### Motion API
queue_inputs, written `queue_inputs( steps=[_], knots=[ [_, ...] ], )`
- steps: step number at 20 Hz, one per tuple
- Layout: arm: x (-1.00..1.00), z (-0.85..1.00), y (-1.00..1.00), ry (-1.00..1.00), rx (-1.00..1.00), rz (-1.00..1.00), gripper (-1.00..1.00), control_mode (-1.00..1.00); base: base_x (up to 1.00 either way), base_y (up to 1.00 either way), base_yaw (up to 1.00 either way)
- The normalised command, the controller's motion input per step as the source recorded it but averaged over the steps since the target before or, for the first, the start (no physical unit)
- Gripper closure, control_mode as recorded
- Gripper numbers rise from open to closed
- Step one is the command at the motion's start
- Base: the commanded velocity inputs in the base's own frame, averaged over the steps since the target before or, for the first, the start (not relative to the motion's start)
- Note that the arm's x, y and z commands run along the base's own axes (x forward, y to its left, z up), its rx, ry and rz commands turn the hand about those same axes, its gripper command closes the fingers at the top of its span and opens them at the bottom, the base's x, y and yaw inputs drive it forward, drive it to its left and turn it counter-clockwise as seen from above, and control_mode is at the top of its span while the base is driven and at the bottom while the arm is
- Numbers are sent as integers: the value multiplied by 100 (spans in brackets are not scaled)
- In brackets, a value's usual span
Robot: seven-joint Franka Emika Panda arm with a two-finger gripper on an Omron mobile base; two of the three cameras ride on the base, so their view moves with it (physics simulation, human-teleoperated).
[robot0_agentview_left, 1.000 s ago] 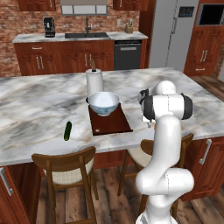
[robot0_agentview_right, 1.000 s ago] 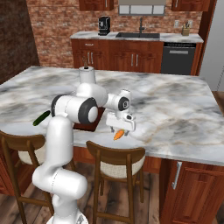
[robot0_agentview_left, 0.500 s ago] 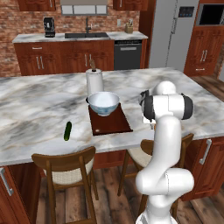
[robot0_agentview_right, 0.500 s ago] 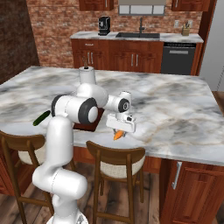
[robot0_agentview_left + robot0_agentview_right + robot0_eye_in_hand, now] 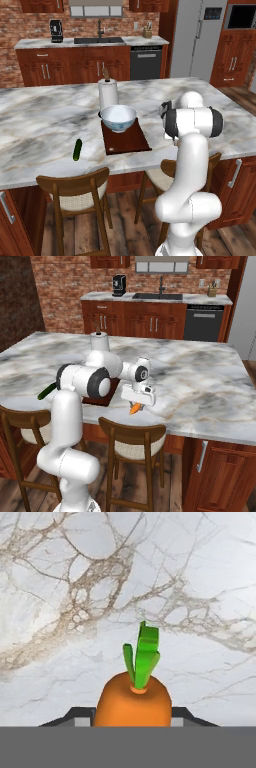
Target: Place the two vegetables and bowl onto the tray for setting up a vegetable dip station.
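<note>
My gripper [image 5: 136, 404] is shut on the orange carrot [image 5: 133, 408], just right of the tray and low over the marble counter. In the hand view the carrot [image 5: 133, 699] sits between the dark fingertips [image 5: 80, 716], its green top pointing away. The pale blue-white bowl [image 5: 118, 117] stands on the far end of the dark reddish-brown tray [image 5: 129, 142]. Left of the tray the dark green cucumber [image 5: 77, 149] lies on the counter; from the other side the cucumber [image 5: 47, 391] shows behind my arm.
A white paper towel roll [image 5: 107, 93] stands just behind the bowl. Two wooden stools [image 5: 75, 192] are tucked under the counter's near edge [image 5: 100, 172]. Bare marble spreads to the right of the carrot [image 5: 200, 391].
The gripper with the carrot has hardly moved, perhaps a touch higher. The bowl, tray and cucumber stay where they were.
</note>
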Motion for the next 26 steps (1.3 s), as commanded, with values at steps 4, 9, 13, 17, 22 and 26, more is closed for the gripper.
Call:
queue_inputs(
  steps=[4,9,13,17,22,26],
  knots=[
    [-14,49,8,0,-9,-8,100,-100,0,0,0],
    [-12,41,20,0,-10,-19,100,-100,0,0,0],
    [-13,28,22,0,-4,-28,100,-100,0,0,0],
    [-12,19,27,0,0,-33,100,-100,0,0,0],
    [-5,13,31,0,-6,-38,100,-100,0,0,0],
    [-1,4,35,0,-9,-40,100,-100,0,0,0]
  ],
)
